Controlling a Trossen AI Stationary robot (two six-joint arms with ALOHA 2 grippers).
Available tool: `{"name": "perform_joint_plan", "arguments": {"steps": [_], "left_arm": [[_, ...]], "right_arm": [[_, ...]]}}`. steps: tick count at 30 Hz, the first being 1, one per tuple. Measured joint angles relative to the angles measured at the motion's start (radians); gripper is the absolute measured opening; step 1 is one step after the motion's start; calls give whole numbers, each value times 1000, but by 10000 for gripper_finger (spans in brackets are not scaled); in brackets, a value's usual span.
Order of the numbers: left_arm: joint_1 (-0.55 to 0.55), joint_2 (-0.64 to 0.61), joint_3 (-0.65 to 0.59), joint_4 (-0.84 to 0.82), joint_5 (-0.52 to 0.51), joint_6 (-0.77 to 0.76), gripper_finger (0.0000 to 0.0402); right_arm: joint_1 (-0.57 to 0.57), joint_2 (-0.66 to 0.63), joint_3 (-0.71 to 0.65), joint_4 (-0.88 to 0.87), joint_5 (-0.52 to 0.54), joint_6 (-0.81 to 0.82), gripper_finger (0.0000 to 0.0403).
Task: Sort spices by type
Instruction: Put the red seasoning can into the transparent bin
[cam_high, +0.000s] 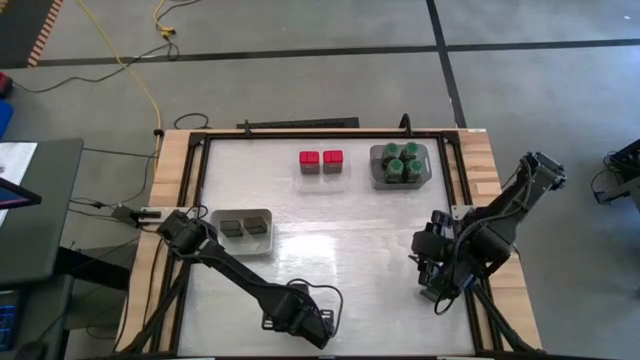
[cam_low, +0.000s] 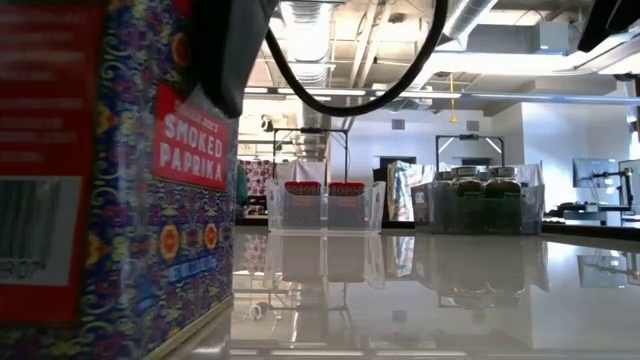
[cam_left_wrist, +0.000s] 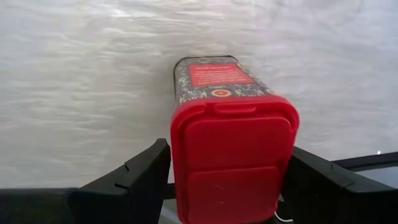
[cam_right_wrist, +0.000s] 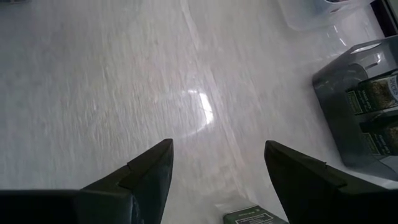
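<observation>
Left gripper (cam_high: 310, 322) sat at the table's near edge, its fingers (cam_left_wrist: 140, 174) spread just wide enough to flank a red-lidded paprika tin (cam_left_wrist: 231, 134); whether the pads actually pressed its sides could not be told. The tin stood on the white tabletop (cam_high: 340, 250) and filled the left of the low view (cam_low: 110, 170), its label reading SMOKED PAPRIKA.

Right gripper (cam_high: 440, 285) hung over the table's right side, fingers (cam_right_wrist: 146, 171) wide apart and holding nothing, with bare white surface between them. A small green-labelled container (cam_right_wrist: 252, 216) lay just beyond its fingertips.

The tabletop was white and glossy, framed by a wooden border (cam_high: 170, 170) and black rails. At the far side two red blocks (cam_high: 321, 161) stood side by side in a clear tray (cam_low: 325, 205). To their right, green-lidded jars (cam_high: 402, 160) clustered in a grey tray (cam_high: 378, 172). Near the left edge, two dark tins (cam_high: 245, 228) lay in another grey tray (cam_high: 268, 242).

Around the table was grey concrete floor with dark tape lines and a yellow cable (cam_high: 140, 70). The low view showed a large workshop beyond, with exposed ceiling ducts (cam_low: 330, 30), racks and monitors.
</observation>
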Motion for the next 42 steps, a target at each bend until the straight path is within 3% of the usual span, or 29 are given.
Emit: {"name": "perform_joint_plan", "arguments": {"steps": [5, 10, 16, 24, 31, 42], "left_arm": [[0, 0, 0, 9, 0, -27, 252], [0, 0, 0, 9, 0, -39, 210], [3, -1, 0, -14, 0, -65, 207], [42, -5, 2, -132, -17, 101, 207], [173, -11, 2, -208, -46, 461, 207], [578, -108, 0, -183, -79, 1319, 207]], "right_arm": [[0, 0, 0, 15, 0, 0, 281], [0, 0, 0, 15, 0, 0, 281], [0, 0, 0, 4, 0, -32, 281], [0, -2, 0, -128, 0, -19, 281], [-9, -2, 0, -125, 0, -26, 281], [-181, -12, 0, -127, 0, 1, 281]]}}
